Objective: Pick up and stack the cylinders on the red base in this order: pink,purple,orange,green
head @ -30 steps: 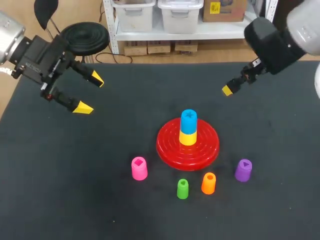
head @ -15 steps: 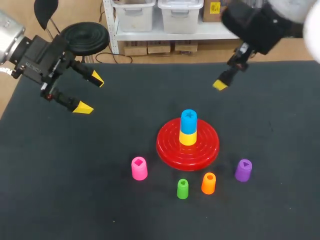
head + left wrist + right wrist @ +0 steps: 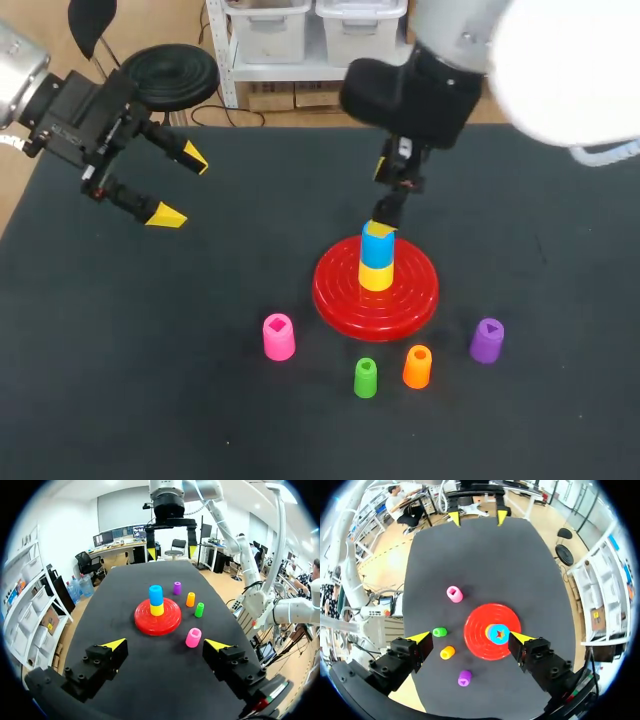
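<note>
None of the four named cylinders is stacked yet: on the red base only a yellow cylinder and a blue cylinder are seen. The pink cylinder, green cylinder, orange cylinder and purple cylinder are found on the surface near the base. The right end effector is held wide and empty above the base; the left end effector, likewise wide and empty, is well apart. All four placements are judged to remain.

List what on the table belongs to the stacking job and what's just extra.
Job: red base, pink cylinder, purple cylinder, orange cylinder, green cylinder; all four cylinders stand off the base.
Not in the named order: blue cylinder on top of yellow cylinder, both stacked at the base's centre.
</note>
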Tool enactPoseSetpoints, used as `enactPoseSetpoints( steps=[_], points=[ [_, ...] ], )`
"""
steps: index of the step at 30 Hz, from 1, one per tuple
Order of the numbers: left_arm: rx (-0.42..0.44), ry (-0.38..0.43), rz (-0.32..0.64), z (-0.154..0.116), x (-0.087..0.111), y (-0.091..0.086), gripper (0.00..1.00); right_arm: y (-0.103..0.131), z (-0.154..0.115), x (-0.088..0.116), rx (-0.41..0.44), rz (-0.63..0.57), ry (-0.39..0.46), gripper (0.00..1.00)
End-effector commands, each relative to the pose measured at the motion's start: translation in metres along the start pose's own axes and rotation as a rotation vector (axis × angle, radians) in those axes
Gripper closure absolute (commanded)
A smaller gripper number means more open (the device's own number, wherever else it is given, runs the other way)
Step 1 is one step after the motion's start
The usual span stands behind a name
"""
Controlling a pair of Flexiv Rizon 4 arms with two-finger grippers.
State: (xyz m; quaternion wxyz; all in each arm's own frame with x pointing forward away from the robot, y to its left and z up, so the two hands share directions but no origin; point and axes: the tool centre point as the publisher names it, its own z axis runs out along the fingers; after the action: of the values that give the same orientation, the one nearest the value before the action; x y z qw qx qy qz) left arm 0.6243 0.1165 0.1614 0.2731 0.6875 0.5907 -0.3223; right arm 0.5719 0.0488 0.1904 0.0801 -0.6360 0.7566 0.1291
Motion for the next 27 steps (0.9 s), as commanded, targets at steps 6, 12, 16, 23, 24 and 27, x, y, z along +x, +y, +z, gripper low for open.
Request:
enactPoseSetpoints(
  steps=[6, 12, 16, 23, 24, 27],
  points=[
    [-0.003, -0.001, 0.001, 0.0, 0.001, -0.001, 0.0, -0.005, -0.005, -0.012, 0.093, 0.023, -0.045, 0.0],
    [-0.003, -0.001, 0.001, 0.0, 0.001, -0.001, 0.0, -0.005, -0.005, -0.012, 0.093, 0.023, -0.045, 0.0],
    [-0.003, -0.001, 0.001, 0.0, 0.001, -0.001, 0.0, 0.005, -0.004, -0.022, 0.087, -0.023, -0.031, 0.0],
    [-0.003, -0.001, 0.001, 0.0, 0.001, -0.001, 0.0, 0.044, 0.019, -0.053, 0.016, -0.182, 0.066, 0.0],
    [-0.003, -0.001, 0.001, 0.0, 0.001, -0.001, 0.0, 0.049, 0.022, -0.055, 0.01, -0.194, 0.072, 0.0],
    [-0.003, -0.001, 0.001, 0.0, 0.001, -0.001, 0.0, 0.062, 0.037, -0.062, -0.02, -0.236, 0.094, 0.0]
  ],
)
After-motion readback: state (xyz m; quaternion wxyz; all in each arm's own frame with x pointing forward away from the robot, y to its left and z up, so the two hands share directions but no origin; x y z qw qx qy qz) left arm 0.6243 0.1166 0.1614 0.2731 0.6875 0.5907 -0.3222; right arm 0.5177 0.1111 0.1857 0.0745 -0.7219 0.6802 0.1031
